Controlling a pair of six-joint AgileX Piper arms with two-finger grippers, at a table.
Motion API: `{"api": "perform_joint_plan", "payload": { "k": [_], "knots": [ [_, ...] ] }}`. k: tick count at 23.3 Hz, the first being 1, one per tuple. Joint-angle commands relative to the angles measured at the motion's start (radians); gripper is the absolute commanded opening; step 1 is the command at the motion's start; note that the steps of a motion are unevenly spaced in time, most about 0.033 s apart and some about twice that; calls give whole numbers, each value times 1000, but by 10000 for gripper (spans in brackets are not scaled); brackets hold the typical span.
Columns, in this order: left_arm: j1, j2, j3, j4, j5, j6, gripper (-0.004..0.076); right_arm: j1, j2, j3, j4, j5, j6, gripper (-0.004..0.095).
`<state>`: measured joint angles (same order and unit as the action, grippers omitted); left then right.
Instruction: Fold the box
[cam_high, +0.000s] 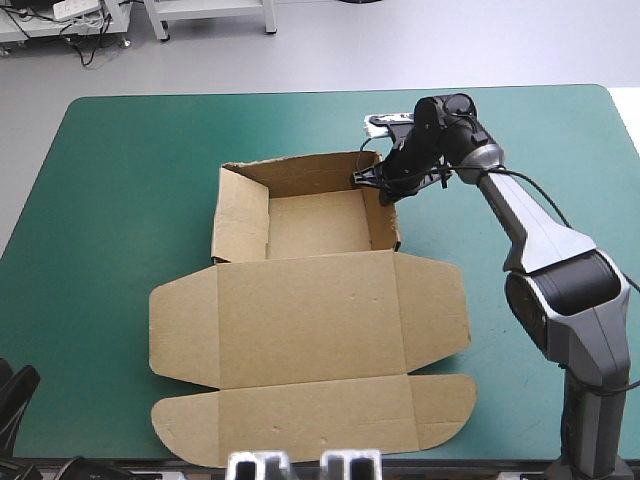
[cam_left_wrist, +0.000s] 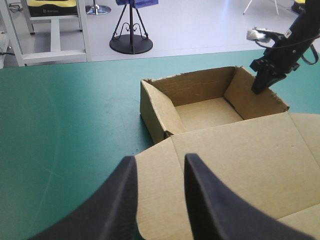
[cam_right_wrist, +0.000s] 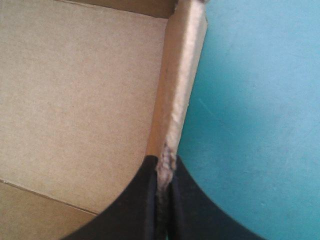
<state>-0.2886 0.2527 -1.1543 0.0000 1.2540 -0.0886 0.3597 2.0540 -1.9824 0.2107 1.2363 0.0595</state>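
While lid (cam_high: 310, 320) lies nearward, box (cam_high: 315, 222) runs far-to-near

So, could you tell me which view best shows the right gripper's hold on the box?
The right wrist view: the right gripper is shut on a wall of the box, board showing between its fingers. The high view only places it at the far right corner; the left wrist view shows it small, from afar.
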Motion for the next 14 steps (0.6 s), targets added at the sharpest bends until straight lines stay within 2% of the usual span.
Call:
{"api": "perform_joint_plan", "payload": {
  "k": [1,5,7,8,9,11,14],
  "knots": [
    [0,41,-11,-13,39,2,201,-39,-120,-29,-81,20,-35,-19],
    [0,41,18,-23,39,2,171,-153,-199,-29,-117,20,-69,-19],
    [0,41,46,-50,39,2,165,-246,-241,-29,-134,20,-97,-19],
    [0,41,77,-68,39,2,165,-352,-271,-28,-153,22,-125,-19],
    [0,41,96,-75,41,2,165,-397,-281,-28,-157,22,-133,-19],
    [0,41,175,-77,41,2,164,-598,-285,-21,-149,22,-164,-19],
    [0,41,260,-68,41,-1,163,-711,-273,61,-176,17,-196,-19]
  ]
}}
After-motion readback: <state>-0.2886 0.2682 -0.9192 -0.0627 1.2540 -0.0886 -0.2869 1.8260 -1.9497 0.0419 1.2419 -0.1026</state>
